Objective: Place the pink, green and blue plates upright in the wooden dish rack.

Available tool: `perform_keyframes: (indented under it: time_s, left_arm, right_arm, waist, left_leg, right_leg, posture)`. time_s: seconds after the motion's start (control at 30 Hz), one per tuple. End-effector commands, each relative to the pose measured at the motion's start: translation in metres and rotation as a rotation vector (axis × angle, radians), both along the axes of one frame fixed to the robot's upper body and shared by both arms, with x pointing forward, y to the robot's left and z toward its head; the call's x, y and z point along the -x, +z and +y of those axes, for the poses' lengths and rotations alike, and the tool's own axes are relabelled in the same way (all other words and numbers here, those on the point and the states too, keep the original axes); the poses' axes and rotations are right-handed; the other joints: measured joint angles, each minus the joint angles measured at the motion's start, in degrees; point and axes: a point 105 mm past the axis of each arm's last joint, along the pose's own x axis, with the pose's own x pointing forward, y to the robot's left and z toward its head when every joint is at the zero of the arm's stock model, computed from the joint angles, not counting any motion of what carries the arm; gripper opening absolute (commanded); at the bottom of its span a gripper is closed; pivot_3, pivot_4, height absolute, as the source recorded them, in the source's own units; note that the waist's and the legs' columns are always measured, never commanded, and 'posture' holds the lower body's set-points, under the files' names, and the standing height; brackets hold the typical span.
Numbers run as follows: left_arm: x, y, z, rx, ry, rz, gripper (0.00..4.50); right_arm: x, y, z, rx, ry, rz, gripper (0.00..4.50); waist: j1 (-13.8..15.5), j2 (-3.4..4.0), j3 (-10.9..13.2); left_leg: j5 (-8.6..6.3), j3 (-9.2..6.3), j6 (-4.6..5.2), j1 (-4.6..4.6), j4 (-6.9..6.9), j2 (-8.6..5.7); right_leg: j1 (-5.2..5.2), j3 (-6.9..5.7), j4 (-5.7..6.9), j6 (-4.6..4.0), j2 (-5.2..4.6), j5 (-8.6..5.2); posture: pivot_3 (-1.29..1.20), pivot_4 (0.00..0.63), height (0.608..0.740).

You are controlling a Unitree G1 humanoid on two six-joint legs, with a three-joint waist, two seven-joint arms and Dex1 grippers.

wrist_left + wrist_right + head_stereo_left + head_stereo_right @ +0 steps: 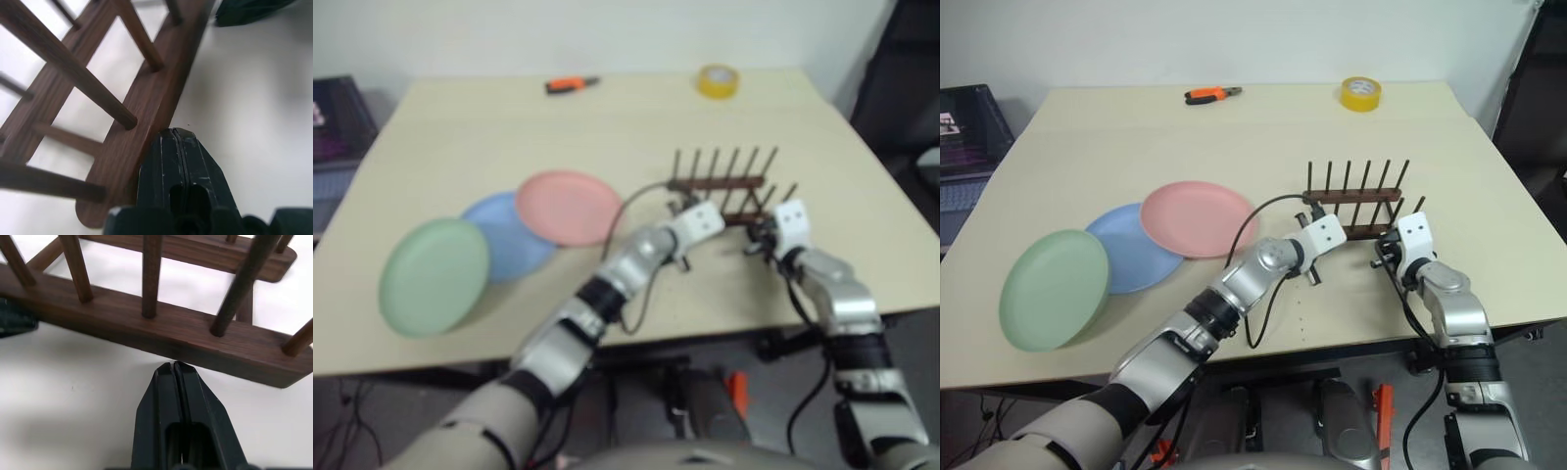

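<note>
Three plates lie overlapping on the left of the table: the pink plate (1197, 217), the blue plate (1131, 250) partly under it, and the green plate (1053, 289) nearest the edge. The wooden dish rack (1353, 201) stands empty right of centre. Both grippers are at the rack's near side. My left gripper (174, 134) is shut and empty, its tip against the near rail's left end. The right gripper (172, 366) is also shut and empty, with its tip touching the side of the near rail (161, 325) toward the right end.
At the table's far edge lie an orange-handled tool (1212, 95) and a yellow tape roll (1360, 93). An open laptop (969, 127) stands beyond the table's left side. A black cable (1252, 220) loops from my left wrist over the table beside the pink plate.
</note>
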Motion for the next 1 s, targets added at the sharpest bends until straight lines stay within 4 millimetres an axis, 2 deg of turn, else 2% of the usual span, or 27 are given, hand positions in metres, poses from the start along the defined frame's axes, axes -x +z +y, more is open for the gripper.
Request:
perform_keyframes:
  time_s: [0.03, 0.2, 0.33, 0.4, 0.5, 0.57, 0.6, 0.63, 0.67, 0.77, 0.83, 0.87, 0.9, 1.0]
  left_arm:
    - [-0.012, -0.008, 0.017, -0.015, 0.090, 0.010, 0.00]
    - [-0.019, 0.002, 0.016, 0.009, 0.102, -0.016, 0.00]
    - [-0.009, 0.003, 0.014, 0.012, 0.039, 0.018, 0.00]
    - [0.001, 0.007, 0.016, 0.014, -0.002, 0.047, 0.00]
    - [0.033, 0.033, 0.023, 0.091, -0.078, 0.130, 0.00]
    - [0.058, 0.072, 0.049, 0.173, -0.102, 0.187, 0.00]
    - [0.065, 0.091, 0.066, 0.194, -0.095, 0.196, 0.36]
    - [0.066, 0.107, 0.081, 0.209, -0.064, 0.198, 0.52]
    - [0.066, 0.115, 0.090, 0.217, -0.039, 0.201, 0.82]
    - [0.051, 0.158, 0.139, 0.182, 0.092, 0.118, 1.90]
    - [0.040, 0.185, 0.168, 0.161, 0.184, 0.047, 2.59]
    - [0.035, 0.197, 0.179, 0.156, 0.229, 0.019, 2.93]
    - [0.028, 0.206, 0.193, 0.139, 0.293, -0.016, 3.24]
    - [0.008, 0.214, 0.242, 0.040, 0.550, -0.116, 4.25]
  right_arm:
    - [-0.013, 0.026, 0.010, -0.005, 0.015, -0.102, 0.04]
    - [-0.016, 0.031, 0.015, -0.024, 0.031, -0.109, 0.04]
    - [-0.009, 0.036, 0.014, -0.022, 0.066, -0.107, 0.04]
    - [-0.001, 0.040, 0.019, -0.024, 0.122, -0.095, 0.04]
    - [0.038, 0.055, 0.043, -0.010, 0.390, -0.019, 0.04]
    - [0.086, 0.091, 0.060, -0.014, 0.686, 0.007, 0.04]
    - [0.097, 0.111, 0.063, -0.043, 0.752, -0.004, 0.00]
    - [0.100, 0.128, 0.063, -0.071, 0.772, -0.020, 0.18]
    - [0.099, 0.137, 0.062, -0.094, 0.766, -0.031, 0.41]
    - [0.099, 0.165, 0.067, -0.119, 0.818, -0.092, 1.27]
    - [0.098, 0.173, 0.072, -0.139, 0.850, -0.106, 1.94]
    - [0.097, 0.173, 0.074, -0.136, 0.857, -0.103, 2.29]
    - [0.094, 0.170, 0.076, -0.121, 0.856, -0.099, 2.61]
    - [0.081, 0.164, 0.077, -0.065, 0.818, -0.129, 3.62]
  waist:
    - [0.0, 0.00, 0.0]
    - [0.2, 0.01, 0.0]
    - [0.3, 0.02, 0.0]
    - [0.3, 0.01, 0.0]
    - [0.4, 0.01, 0.0]
    - [0.3, -0.01, 0.1]
    - [0.2, -0.07, 0.1]
    - [0.1, -0.19, 0.2]
    - [0.0, -0.31, 0.3]
    - [0.4, -0.59, 0.5]
    - [0.4, -0.63, 0.5]
    - [0.5, -0.63, 0.5]
    - [0.5, -0.67, 0.6]
    - [0.6, -0.67, 0.6]
  left_leg:
    - [0.00, -0.09, 0.00, -0.02, 0.03, 0.32]
    - [0.00, 0.55, 0.00, 0.01, 0.05, 0.77]
    - [0.01, 0.78, 0.00, 0.10, 0.06, 0.74]
    - [0.05, 0.89, 0.06, 0.09, 0.09, 0.67]
    - [-0.09, 1.01, 0.09, 0.00, -0.10, 0.16]
    - [-0.15, 1.11, 0.07, -0.11, -0.73, -0.17]
    - [-0.16, 1.20, 0.03, -0.18, -0.87, -0.23]
    - [-0.20, 1.19, -0.02, -0.20, -0.85, -0.25]
    - [-0.23, 0.93, -0.04, -0.16, -0.87, -0.21]
    - [-0.26, 0.48, 0.00, 0.05, -0.88, -0.17]
    - [-0.27, 0.24, 0.01, 0.16, -0.89, -0.16]
    - [-0.27, 0.14, 0.01, 0.17, -0.89, -0.18]
    - [-0.26, 0.07, 0.00, 0.19, -0.87, -0.19]
    - [-0.25, 0.09, 0.00, 0.18, -0.82, -0.26]
  right_leg:
    - [-0.02, -0.28, -0.06, 0.05, -0.13, 0.03]
    - [-0.12, -0.32, 0.01, 0.06, -0.13, 0.08]
    - [-0.22, -0.19, 0.57, 0.04, -0.15, 0.19]
    - [-0.25, -0.11, 0.65, -0.45, -0.14, 0.90]
    - [-0.89, 0.67, 1.56, -0.53, -0.19, 1.10]
    - [-1.40, 0.97, 1.76, -0.62, -0.12, 0.71]
    - [-1.75, 1.18, 2.20, -0.59, -0.11, 0.38]
    - [-1.93, 1.29, 2.52, -0.45, -0.08, 0.19]
    - [-2.02, 1.29, 2.59, -0.44, 0.07, 0.12]
    - [-1.76, 0.87, 2.54, -0.58, 0.35, 0.01]
    - [-1.56, 0.67, 2.47, -0.68, 0.46, -0.05]
    - [-1.51, 0.67, 2.43, -1.09, 0.49, -0.29]
    - [-1.43, 0.67, 2.43, -1.13, 0.49, -0.31]
    - [-1.32, 0.77, 2.36, -1.11, 0.41, -0.30]
  posture:
    - [0.00, 0.150, 0.740]
    - [0.00, 0.150, 0.740]
    - [0.00, 0.150, 0.740]
    - [0.00, 0.150, 0.740]
    - [0.00, 0.150, 0.740]
    - [0.00, 0.150, 0.740]
    - [0.00, 0.150, 0.740]
    - [0.00, 0.150, 0.740]
    - [0.00, 0.150, 0.740]
    - [0.00, 0.150, 0.740]
    - [0.00, 0.150, 0.740]
    - [0.00, 0.150, 0.740]
    - [0.00, 0.150, 0.740]
    - [0.00, 0.150, 0.740]
